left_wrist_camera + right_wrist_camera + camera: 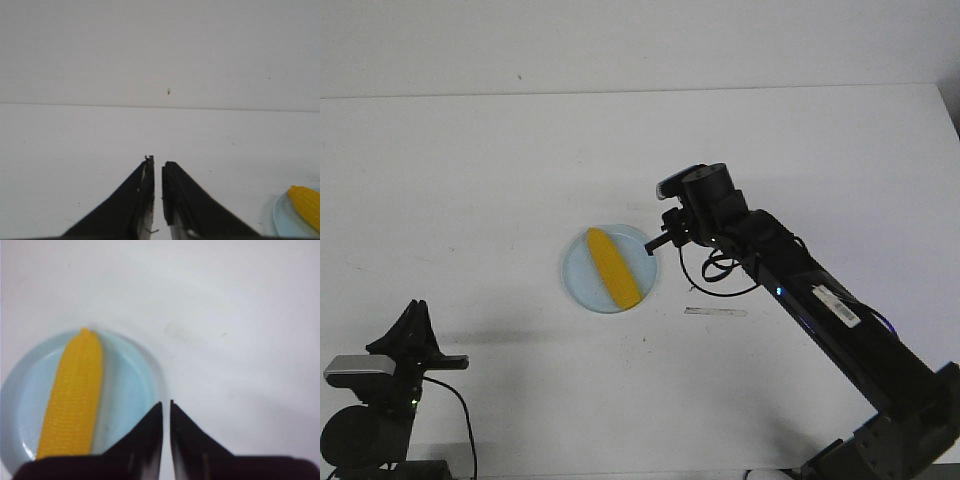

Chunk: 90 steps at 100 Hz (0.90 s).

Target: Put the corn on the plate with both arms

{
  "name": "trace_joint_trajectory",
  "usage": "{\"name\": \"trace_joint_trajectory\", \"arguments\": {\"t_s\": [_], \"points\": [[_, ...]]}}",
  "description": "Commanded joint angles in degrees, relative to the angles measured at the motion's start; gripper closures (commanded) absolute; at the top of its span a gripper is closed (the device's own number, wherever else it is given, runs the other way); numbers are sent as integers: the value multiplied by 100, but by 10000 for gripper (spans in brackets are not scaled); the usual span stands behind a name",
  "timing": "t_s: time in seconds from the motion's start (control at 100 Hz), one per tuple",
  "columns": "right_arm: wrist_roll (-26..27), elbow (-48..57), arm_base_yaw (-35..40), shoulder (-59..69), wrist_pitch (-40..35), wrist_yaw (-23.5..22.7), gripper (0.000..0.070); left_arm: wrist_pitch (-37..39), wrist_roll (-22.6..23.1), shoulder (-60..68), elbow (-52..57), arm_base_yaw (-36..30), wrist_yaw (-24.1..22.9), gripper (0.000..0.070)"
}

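Note:
The yellow corn (612,267) lies across the pale-blue plate (578,278) at the table's middle. My right gripper (654,246) is shut and empty, its tips at the plate's right rim, apart from the corn. In the right wrist view the gripper (166,403) hangs over the rim of the plate (131,385), beside the corn (75,397). My left gripper (417,308) is shut and empty, low at the front left, far from the plate. In the left wrist view the gripper (157,161) is over bare table. The corn's tip (306,204) and plate edge (281,216) show at one corner.
A small pale strip (715,312) lies on the white table just right of the plate, under my right arm (820,305). The table's far edge (620,94) meets a white wall. The left arm's base (365,420) stands at the front left corner.

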Motion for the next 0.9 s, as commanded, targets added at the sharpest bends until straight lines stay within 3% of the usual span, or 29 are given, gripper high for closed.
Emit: {"name": "trace_joint_trajectory", "arguments": {"t_s": [0.0, 0.17, 0.45, 0.68, 0.89], "points": [[-160, -254, -61, -177, 205, 20, 698, 70, 46, -13, 48, 13, -2, 657], [-249, -1506, -457, -1064, 1108, 13, 698, 70, 46, -13, 48, 13, -2, 657], [179, -3585, -1364, -2988, 2793, 52, 698, 70, 46, -13, 48, 11, -2, 657], [153, -4658, -2122, -4483, 2903, 743, 698, 70, 46, -13, 48, 11, -2, 657], [149, -5619, -2533, -5796, 3067, 758, 698, 70, 46, -13, 48, 11, -2, 657]]}}
